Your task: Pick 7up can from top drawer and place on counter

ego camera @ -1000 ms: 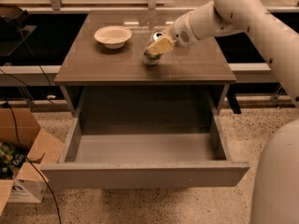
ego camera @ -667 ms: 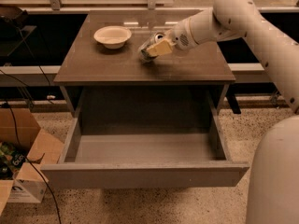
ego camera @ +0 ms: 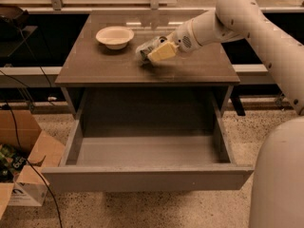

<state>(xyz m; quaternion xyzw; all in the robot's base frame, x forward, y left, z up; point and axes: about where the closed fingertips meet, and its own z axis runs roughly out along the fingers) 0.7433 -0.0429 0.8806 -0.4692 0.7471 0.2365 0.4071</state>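
7up can (ego camera: 146,48), tilted, at the middle of the counter (ego camera: 199,68), just right of the white bowl (ego camera: 114,36); contact of its base with the surface not discernible. Between the opening fingers of the gripper (ego camera: 153,51), pale near pad (ego camera: 162,52) across its right flank, far finger hidden behind it. Placing step judged nearly done. For a clean release: finish parting the fingers and withdraw rightward, away from the bowl. Top drawer (ego camera: 147,178) open below, at the near side.
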